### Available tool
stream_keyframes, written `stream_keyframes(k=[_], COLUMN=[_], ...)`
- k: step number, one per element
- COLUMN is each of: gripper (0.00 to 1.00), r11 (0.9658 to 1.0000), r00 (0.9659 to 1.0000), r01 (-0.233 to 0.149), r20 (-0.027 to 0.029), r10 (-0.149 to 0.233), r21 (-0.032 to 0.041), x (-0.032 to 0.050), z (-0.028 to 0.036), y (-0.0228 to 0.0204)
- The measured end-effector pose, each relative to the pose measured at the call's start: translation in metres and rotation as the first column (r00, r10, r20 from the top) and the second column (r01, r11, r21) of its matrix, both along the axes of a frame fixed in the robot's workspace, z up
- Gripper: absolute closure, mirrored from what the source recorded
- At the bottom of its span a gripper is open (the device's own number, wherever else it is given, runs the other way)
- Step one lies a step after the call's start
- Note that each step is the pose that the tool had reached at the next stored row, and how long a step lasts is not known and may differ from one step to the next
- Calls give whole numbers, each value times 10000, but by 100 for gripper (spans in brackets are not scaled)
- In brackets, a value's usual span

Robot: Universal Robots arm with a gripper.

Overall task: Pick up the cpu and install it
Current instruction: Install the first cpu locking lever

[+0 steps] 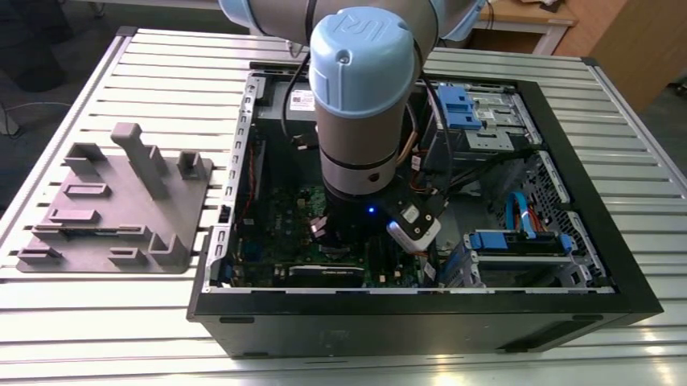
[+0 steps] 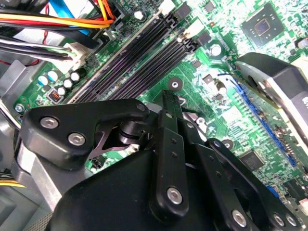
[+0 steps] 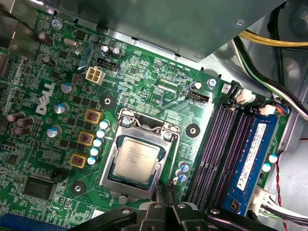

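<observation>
The cpu (image 3: 136, 157), a flat square with a dull silvery metal top, sits inside the shiny metal socket frame (image 3: 144, 126) on the green circuit board (image 3: 48, 159). The black gripper (image 3: 166, 204) hovers beside it; it is closed, but I cannot tell if it grips anything.

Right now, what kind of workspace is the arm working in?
Likely a computer assembly test bench: an open PC case lies on a slatted metal table, a grey fixture tray beside it, and the cpu sits in the motherboard socket.
</observation>
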State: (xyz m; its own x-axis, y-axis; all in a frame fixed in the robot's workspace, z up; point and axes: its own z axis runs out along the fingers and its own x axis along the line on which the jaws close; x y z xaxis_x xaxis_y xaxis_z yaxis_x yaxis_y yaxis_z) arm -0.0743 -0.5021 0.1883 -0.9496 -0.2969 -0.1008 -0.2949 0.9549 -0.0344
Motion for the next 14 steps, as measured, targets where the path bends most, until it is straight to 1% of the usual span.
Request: stream_keyframes(k=[14], gripper=[89], r11=[10000], r00=[10000], r01=[-33], r20=[0], r10=[33], r21=[-1], x=[1], z=[-4], y=[-3])
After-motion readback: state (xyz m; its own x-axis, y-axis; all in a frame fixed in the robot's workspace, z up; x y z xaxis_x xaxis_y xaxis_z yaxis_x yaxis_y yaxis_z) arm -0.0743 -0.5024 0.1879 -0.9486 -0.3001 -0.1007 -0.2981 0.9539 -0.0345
